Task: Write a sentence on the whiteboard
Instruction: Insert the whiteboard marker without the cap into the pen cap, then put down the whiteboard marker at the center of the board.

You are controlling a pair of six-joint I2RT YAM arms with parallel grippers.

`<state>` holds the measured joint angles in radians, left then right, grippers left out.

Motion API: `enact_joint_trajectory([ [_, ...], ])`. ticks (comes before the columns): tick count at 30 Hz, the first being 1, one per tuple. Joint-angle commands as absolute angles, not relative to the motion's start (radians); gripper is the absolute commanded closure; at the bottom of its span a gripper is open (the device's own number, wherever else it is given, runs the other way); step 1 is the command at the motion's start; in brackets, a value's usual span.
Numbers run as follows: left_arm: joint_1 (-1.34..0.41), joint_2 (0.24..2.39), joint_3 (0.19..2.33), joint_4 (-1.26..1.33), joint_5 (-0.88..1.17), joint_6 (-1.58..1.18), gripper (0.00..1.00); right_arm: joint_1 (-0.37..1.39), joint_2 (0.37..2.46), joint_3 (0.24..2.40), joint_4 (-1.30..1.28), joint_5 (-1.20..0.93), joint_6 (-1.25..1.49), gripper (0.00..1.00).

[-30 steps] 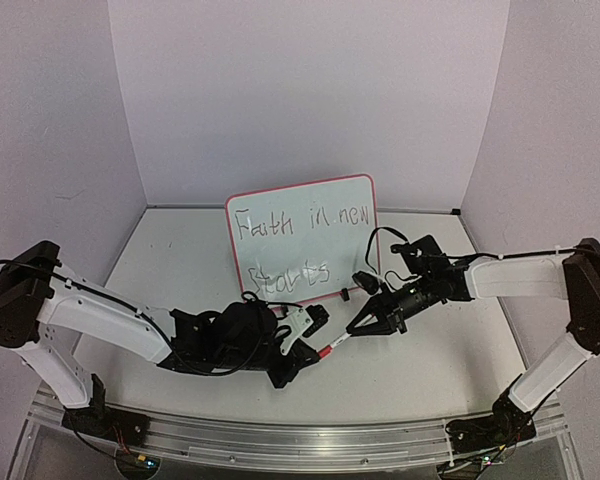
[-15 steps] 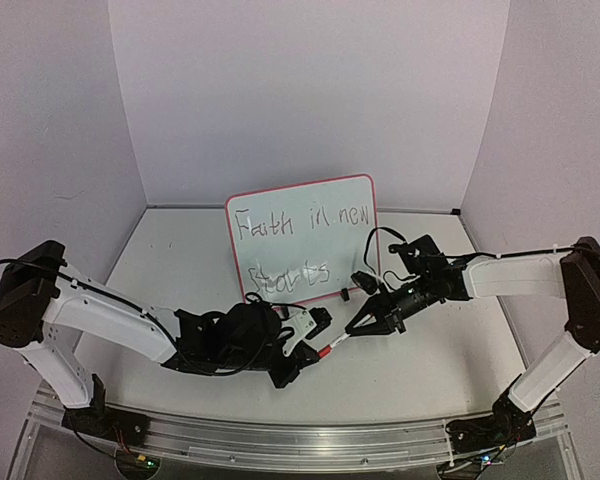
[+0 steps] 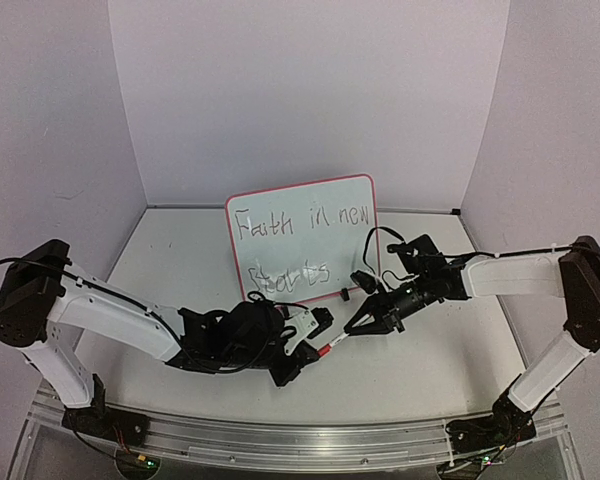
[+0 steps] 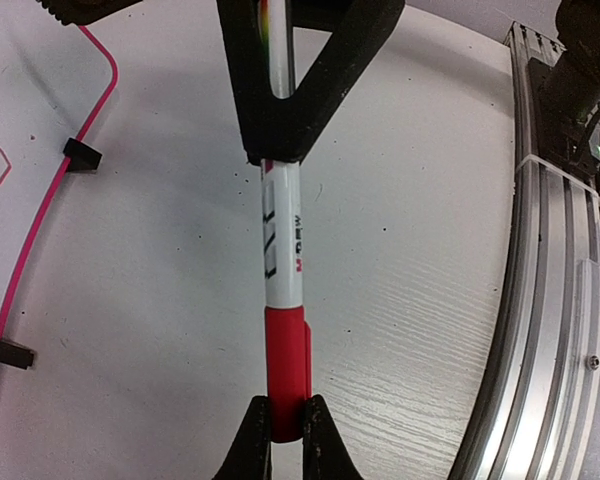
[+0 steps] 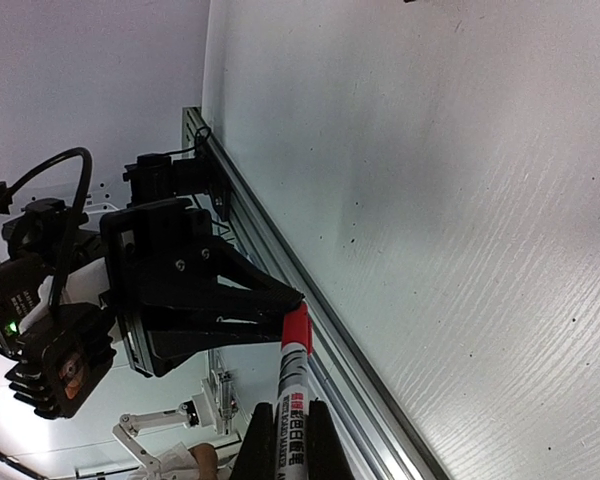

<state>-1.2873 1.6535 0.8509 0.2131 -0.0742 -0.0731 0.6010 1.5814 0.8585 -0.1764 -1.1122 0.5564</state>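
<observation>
The whiteboard (image 3: 352,262) stands upright at the back middle of the table (image 3: 180,265), the sentence (image 3: 300,222) "Faith in new starts" written across it in two lines; just in front of it, the two arms meet over a marker (image 4: 283,250). The left gripper (image 4: 285,425) is pinched tight on the marker's red cap; the right gripper (image 5: 288,428) is clamped just as narrowly on the white barrel, so the marker spans between them.

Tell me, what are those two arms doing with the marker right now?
Left gripper shut on red cap of marker; right gripper shut on barrel. Sentence written on upright whiteboard.
</observation>
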Motion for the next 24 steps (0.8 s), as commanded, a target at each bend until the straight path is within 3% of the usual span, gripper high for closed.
enact_joint_trajectory([
  [1, -1.273, 1.642, 0.983, 0.471, -0.062, -0.057, 1.0, 0.67, 1.597, 0.889, -0.155, -1.076, 0.556, 1.0],
  [2, -1.269, 1.636, 0.972, 0.457, -0.063, -0.068, 0.98, 0.666, 1.597, 0.886, -0.155, -1.026, 0.563, 1.0],
  [5, -1.256, 1.607, 0.927, 0.418, -0.07, -0.109, 0.72, 0.648, 1.608, 0.875, -0.155, -0.905, 0.591, 1.0],
  [9, -1.211, 1.546, 0.851, 0.362, -0.069, -0.17, 0.5, 0.615, 1.634, 0.857, -0.156, -0.804, 0.62, 1.0],
  [15, -1.089, 1.406, 0.728, 0.32, -0.029, -0.272, 0.32, 0.573, 1.634, 0.856, -0.159, -0.701, 0.614, 0.98],
  [17, -1.049, 1.37, 0.728, 0.226, -0.047, -0.282, 0.27, 0.558, 1.646, 0.86, -0.17, -0.679, 0.607, 0.86],
  [21, -0.984, 1.313, 0.727, 0.142, -0.108, -0.308, 0.23, 0.546, 1.657, 0.871, -0.215, -0.614, 0.572, 0.48],
  [24, -0.933, 1.274, 0.72, 0.126, -0.115, -0.324, 0.2, 0.532, 1.645, 0.871, -0.243, -0.565, 0.548, 0.41],
])
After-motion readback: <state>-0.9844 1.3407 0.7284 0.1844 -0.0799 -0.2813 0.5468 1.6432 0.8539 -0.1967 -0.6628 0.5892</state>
